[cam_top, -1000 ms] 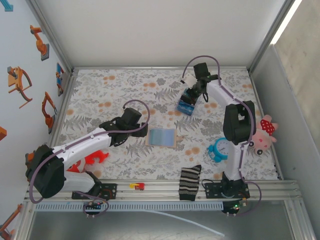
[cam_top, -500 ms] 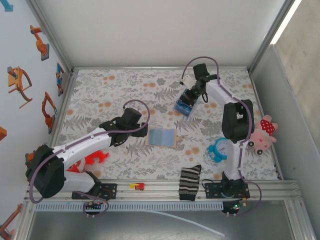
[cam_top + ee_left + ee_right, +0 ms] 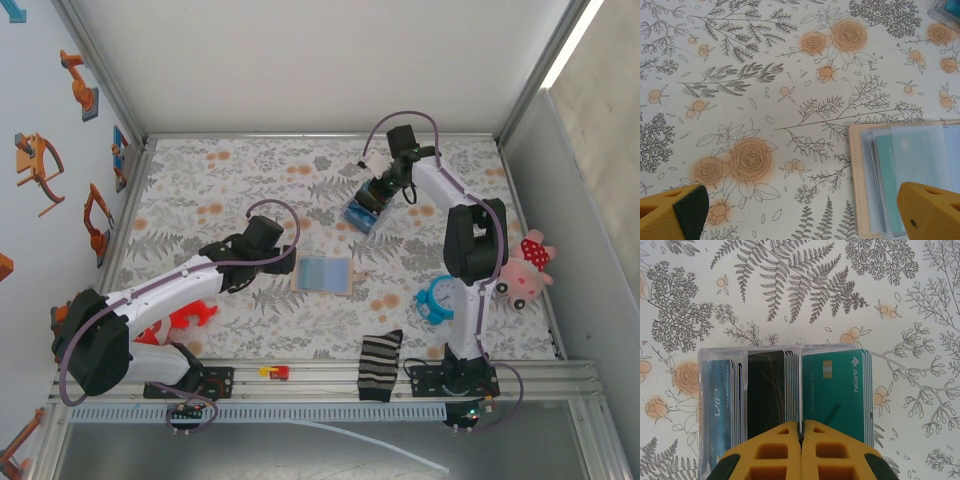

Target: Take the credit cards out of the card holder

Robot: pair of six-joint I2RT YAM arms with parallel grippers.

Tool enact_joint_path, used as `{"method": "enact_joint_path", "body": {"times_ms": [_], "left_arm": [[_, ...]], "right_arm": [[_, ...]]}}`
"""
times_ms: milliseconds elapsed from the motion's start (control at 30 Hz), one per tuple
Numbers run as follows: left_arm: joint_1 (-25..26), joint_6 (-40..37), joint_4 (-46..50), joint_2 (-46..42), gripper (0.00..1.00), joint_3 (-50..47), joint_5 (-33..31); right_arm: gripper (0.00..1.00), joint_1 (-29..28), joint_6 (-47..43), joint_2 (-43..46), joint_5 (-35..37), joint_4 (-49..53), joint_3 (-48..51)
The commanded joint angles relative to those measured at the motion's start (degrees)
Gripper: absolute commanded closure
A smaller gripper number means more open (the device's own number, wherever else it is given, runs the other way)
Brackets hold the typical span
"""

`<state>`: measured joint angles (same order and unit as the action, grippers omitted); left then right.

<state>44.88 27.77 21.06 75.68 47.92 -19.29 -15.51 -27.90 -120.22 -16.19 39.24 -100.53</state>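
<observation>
Right gripper has slid left, jaws pinched together over the clear card box; left gripper gapes beside the tan folding card holder.

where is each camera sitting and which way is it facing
top external: above and behind the bases, looking down on the table; left arm and right arm show.
left wrist: on the left arm, facing down at table and card holder; open jaws at bottom corners.
right wrist: on the right arm, straight down on a clear card box; shut jaws at bottom centre.
shared: top external and left wrist, the card holder; top external and right wrist, the card box.
</observation>
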Motion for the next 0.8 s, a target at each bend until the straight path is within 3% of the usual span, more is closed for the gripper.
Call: {"method": "enact_joint_path", "body": {"times_ms": [0, 467, 767], "left_arm": [[-0.3, 0.5, 0.7, 0.2, 0.03, 0.7, 0.2], [-0.4, 0.3, 0.6, -0.4, 0.03, 0.3, 0.2], [-0.4, 0.2, 0.6, -0.9, 0.03, 0.1, 0.2]], "right_arm": [[1.0, -0.2, 0.7, -0.8, -2.6, 2.7, -2.1], [1.0, -0.3, 2.3, -1.3, 7.6, 3.5, -3.9], [0.87, -0.3, 3.0, 0.0, 7.8, 3.3, -4.1]]}}
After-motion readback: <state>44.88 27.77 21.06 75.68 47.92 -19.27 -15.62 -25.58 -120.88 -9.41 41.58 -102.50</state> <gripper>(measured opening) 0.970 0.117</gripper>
